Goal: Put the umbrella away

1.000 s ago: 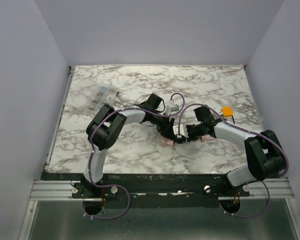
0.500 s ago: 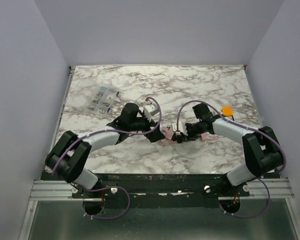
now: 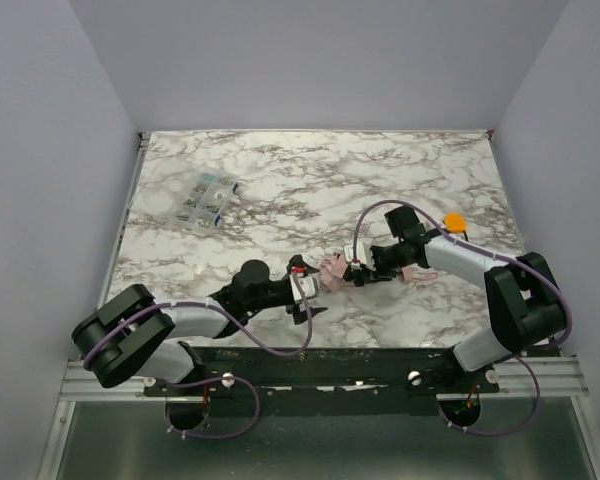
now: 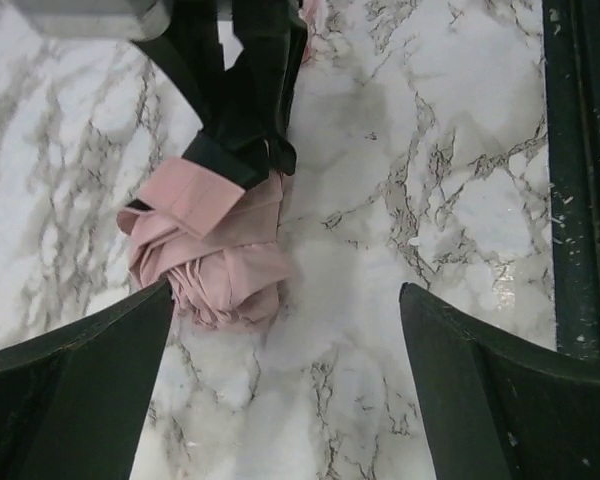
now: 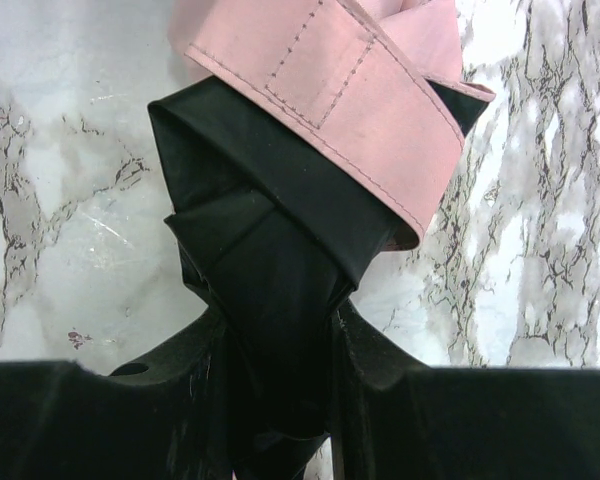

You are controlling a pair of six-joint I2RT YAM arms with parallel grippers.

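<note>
The pale pink umbrella (image 3: 331, 272) lies folded on the marble table near the front middle. In the left wrist view its bunched fabric end (image 4: 218, 255) lies on the table just inside my left finger. My left gripper (image 3: 302, 290) (image 4: 285, 292) is open and empty, over the table at the umbrella's left end. My right gripper (image 3: 363, 274) (image 5: 280, 340) is shut on the umbrella's black band (image 5: 265, 230), with the pink strap (image 5: 345, 110) wrapped just past it. The shaft and handle are hidden.
A small orange object (image 3: 454, 221) sits at the right, behind the right arm. A clear blister pack (image 3: 206, 197) lies at the back left. The black front rail (image 4: 580, 180) runs close to my left gripper. Grey walls enclose the table.
My left arm has swung off the umbrella's middle, back and up toward the front edge, and now hovers at the umbrella's left end. The right gripper has kept its hold, barely moving.
</note>
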